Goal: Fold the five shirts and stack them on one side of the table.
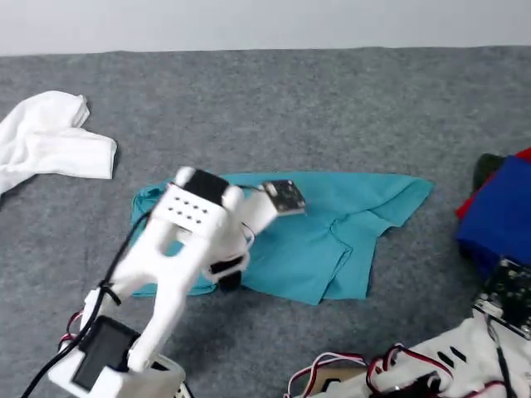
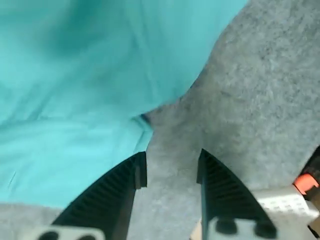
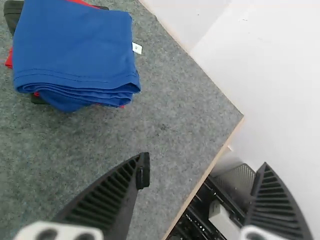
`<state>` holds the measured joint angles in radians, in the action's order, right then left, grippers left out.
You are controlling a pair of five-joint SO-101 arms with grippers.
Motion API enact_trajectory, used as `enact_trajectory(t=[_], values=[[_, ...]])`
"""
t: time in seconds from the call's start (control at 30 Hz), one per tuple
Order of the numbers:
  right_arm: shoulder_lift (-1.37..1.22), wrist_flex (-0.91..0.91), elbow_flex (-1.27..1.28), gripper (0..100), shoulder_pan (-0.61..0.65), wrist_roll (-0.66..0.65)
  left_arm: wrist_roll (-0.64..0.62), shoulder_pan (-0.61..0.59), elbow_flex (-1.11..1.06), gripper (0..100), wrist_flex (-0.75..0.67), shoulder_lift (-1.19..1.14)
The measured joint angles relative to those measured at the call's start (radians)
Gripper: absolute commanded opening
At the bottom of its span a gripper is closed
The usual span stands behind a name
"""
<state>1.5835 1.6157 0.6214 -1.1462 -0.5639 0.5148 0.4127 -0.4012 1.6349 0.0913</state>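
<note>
This is a robotics test bench in a lab or workshop. Indicators — a table covered in grey felt [image 1: 332, 99], backed by a plain white wall [image 1: 265, 25] at 12 o'clock. A white plastic arm [image 1: 166, 274] stands at 7 o'clock, carrying a bare circuit board [image 1: 284, 196] at its wrist. Loose red and white wires [image 1: 386, 365] lie exposed at 5 o'clock. A stack of folded shirts [image 1: 502, 224] sits at 3 o'clock.

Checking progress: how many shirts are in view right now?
5: white shirt at the high view's left; teal shirt spread mid-table; blue shirt atop red shirt and dark shirt, stacked right. The stack may hide more.
</note>
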Motion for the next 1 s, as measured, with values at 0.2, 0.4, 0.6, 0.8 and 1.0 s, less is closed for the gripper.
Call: enact_trajectory(t=[0.2,0.4,0.6,0.8,1.0], values=[[0.000,0.048,0.000,32.2,0.000,0.000,0.000,0.097,-0.084,18,-0.126,-0.012],[0.000,0.063,0.000,32.2,0.000,0.000,-0.026,0.117,-0.089,16,-0.264,-0.166],[0.000,0.063,0.000,32.2,0.000,0.000,-0.026,0.110,-0.017,1,-0.281,-0.290],[0.000,0.048,0.000,32.1,0.000,0.000,-0.026,0.041,0.158,0,-0.152,-0.292],[0.000,0.034,0.000,32.1,0.000,0.000,-0.021,-0.031,0.296,0,-0.028,-0.241]])
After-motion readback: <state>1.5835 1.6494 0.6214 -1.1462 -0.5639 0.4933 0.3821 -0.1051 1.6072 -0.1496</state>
